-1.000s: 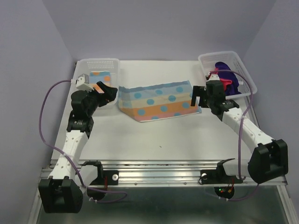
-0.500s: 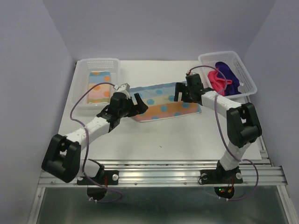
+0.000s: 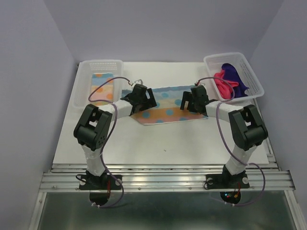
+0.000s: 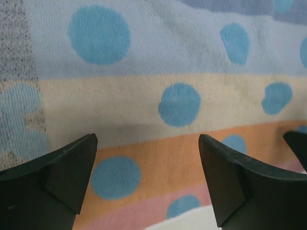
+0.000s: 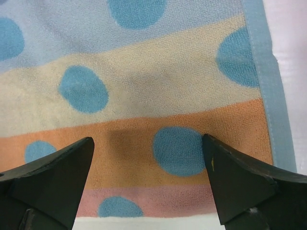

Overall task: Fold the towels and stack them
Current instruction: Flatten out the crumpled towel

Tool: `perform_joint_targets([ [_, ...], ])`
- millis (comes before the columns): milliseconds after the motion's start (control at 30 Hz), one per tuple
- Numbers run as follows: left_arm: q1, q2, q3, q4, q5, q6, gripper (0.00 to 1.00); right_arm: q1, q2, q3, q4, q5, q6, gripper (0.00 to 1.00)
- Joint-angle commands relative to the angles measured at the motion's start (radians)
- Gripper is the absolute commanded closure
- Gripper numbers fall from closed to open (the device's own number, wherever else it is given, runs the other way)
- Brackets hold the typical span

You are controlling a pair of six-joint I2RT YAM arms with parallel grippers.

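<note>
A pastel striped towel [image 3: 165, 113] with blue dots lies flat on the white table, mid-way back. My left gripper [image 3: 147, 100] hovers low over its left part, jaws wide open with nothing between them; the left wrist view shows the towel [image 4: 177, 103] under the gripper [image 4: 147, 179]. My right gripper [image 3: 188, 102] is open over the towel's right end, where the blue hem [image 5: 263, 72] shows beside the gripper [image 5: 148, 179]. A second striped towel [image 3: 102, 89] lies folded in the left basket. A hot pink towel [image 3: 221, 81] and a purple towel [image 3: 236, 76] lie crumpled in the right basket.
A white perforated basket [image 3: 100, 63] stands at the back left and another [image 3: 225, 57] at the back right. The table mat's near edge meets a metal rail [image 3: 163, 175]. Purple walls close in on both sides and behind.
Both arms have swung inward from beside the baskets and come down over the striped towel's two ends. Both grippers stayed open. The towel lies much as before.
</note>
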Motion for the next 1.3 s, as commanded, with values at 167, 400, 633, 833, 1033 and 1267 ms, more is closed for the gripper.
perform_joint_targets([
  [167, 0.001, 0.306, 0.4, -0.148, -0.025, 0.085, 0.01, 0.136, -0.169, -0.358, -0.06, -0.072, 0.224, 0.0],
  [400, 0.001, 0.503, 0.771, -0.255, 0.04, 0.229, 0.01, 0.416, -0.26, -0.449, 0.078, -0.261, 0.347, 0.0],
  [633, 0.004, 0.467, 0.754, -0.185, 0.119, 0.366, 0.01, 0.487, -0.248, -0.337, 0.141, -0.278, 0.274, 0.0],
  [833, 0.004, 0.264, 0.588, -0.079, 0.196, 0.428, 0.01, 0.489, -0.346, -0.309, 0.098, -0.237, 0.255, 0.0],
  [1033, -0.011, -0.081, 0.239, 0.068, 0.209, 0.365, 0.01, 0.463, -0.515, -0.309, -0.142, 0.039, 0.32, 0.0],
  [1267, -0.19, -0.372, -0.111, 0.114, 0.101, 0.274, 0.01, 0.188, -0.693, -0.371, -0.264, 0.055, 0.349, 0.0],
])
